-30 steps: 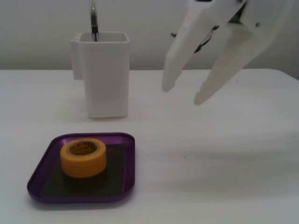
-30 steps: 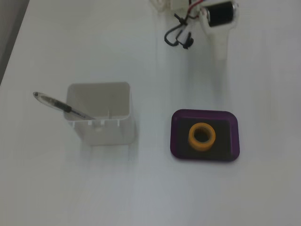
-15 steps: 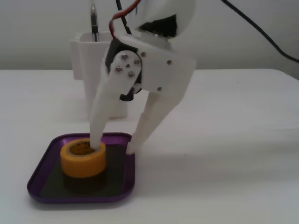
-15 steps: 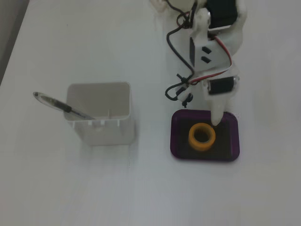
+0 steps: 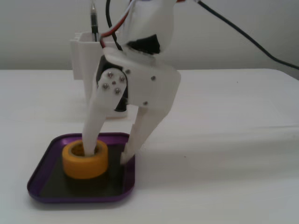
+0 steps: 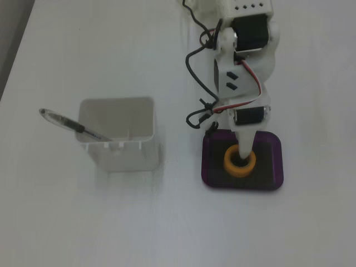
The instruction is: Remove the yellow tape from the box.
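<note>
The yellow tape (image 5: 84, 164) lies flat in the middle of the purple box (image 5: 79, 197), on its dark bottom. My gripper (image 5: 108, 155) reaches down over it with its jaws apart. One finger (image 5: 91, 140) stands inside the roll's hole. The other finger (image 5: 128, 156) stands outside the roll on the right, a small gap away from it, with its tip near the box bottom. In the fixed view from above, the tape (image 6: 240, 173) sits mid-box (image 6: 205, 161), and the gripper (image 6: 245, 151) covers part of the roll's far side.
A tall white square container (image 6: 119, 150) stands left of the box in the fixed view from above, with a pen (image 6: 61, 120) sticking out of it. It stands behind the arm in the fixed view from the side (image 5: 84, 58). Black and red cables (image 6: 200, 83) hang beside the arm.
</note>
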